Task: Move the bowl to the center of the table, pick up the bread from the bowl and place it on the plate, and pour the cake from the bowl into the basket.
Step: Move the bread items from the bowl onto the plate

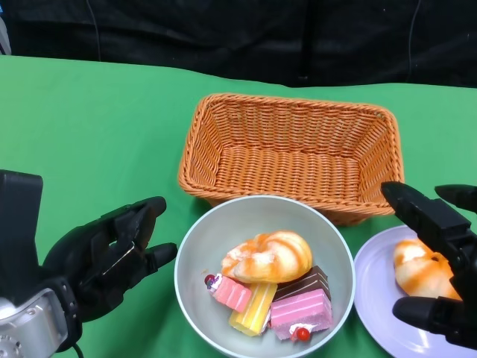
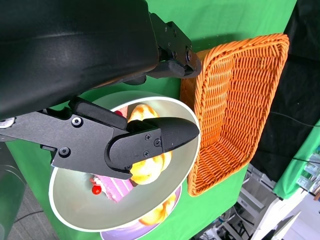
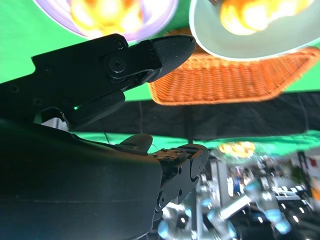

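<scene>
bowl (image 1: 195,257) taken as landmark: grey-green, round, sitting on the green worktop (image 1: 89,134). inside it one bread (image 1: 268,256), orange-and-cream swirled, toward the basket side. in front of the bread, cake pieces (image 1: 279,302): pink slices, a yellow one, a chocolate-topped one, with small red cherries. left wrist view shows the same bowl, bread and a pink slice.

basket (image 1: 292,149): orange wicker, rectangular, directly behind the bowl, the bowl's far rim just beside or touching its front wall, cannot tell which.

plate (image 1: 373,287): pale lilac, just to the right of the bowl, rims close. a second bread (image 1: 421,270) lies on it, partly hidden by fingers.

left hand (image 1: 112,250): left of the bowl, near its rim but apart from it, fingers spread and slightly curled toward the bowl, holding nothing.

right hand (image 1: 440,253): right of the bowl, above the plate, fingers apart high above the plate's bread; no contact with the bread visible, nothing held.
</scene>
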Controlling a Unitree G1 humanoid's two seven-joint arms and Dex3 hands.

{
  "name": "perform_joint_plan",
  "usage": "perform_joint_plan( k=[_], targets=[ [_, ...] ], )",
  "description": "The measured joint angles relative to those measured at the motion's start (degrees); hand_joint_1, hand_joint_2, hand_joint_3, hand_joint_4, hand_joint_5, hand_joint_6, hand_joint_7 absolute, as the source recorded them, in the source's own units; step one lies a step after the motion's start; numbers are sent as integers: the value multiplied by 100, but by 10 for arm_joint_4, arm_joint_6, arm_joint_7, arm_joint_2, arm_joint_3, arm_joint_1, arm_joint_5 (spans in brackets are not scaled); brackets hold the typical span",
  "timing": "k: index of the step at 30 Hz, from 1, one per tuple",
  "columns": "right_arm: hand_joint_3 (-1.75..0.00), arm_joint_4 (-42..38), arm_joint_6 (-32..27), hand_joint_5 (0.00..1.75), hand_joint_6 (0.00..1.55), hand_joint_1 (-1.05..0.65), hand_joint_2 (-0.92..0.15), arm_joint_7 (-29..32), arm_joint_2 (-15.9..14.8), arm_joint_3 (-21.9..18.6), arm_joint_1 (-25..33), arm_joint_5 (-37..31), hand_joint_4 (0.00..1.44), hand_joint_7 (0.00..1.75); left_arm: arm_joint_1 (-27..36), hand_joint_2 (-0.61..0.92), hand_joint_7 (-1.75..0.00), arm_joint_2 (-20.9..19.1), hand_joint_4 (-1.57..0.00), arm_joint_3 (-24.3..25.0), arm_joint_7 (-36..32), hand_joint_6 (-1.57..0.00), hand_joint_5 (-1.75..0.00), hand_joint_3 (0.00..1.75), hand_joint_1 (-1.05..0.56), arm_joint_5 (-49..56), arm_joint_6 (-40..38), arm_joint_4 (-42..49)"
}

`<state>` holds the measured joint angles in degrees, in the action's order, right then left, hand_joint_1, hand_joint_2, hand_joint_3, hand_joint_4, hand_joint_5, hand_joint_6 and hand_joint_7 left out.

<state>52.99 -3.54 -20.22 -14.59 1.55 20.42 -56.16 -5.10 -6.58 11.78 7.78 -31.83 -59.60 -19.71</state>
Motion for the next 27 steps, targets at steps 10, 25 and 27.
perform_joint_plan(
  k=[10,25,27],
  targets=[
    [-5,-17,35,80,31,-67,-92,3,16,38,-31,21,0,7,1,92,0,1,0,0,0,-29,-71,63,-56,0,0,-1],
    [0,-176,80,89,36,-59,-91,60,36,124,-126,46,5,12,3,92,-2,1,0,-7,6,-31,-67,60,-57,-3,0,-4],
    [0,-176,81,88,36,-59,-91,63,36,124,-127,46,5,12,3,92,-2,1,0,-7,6,-31,-67,60,-57,-3,0,-4]
  ],
)
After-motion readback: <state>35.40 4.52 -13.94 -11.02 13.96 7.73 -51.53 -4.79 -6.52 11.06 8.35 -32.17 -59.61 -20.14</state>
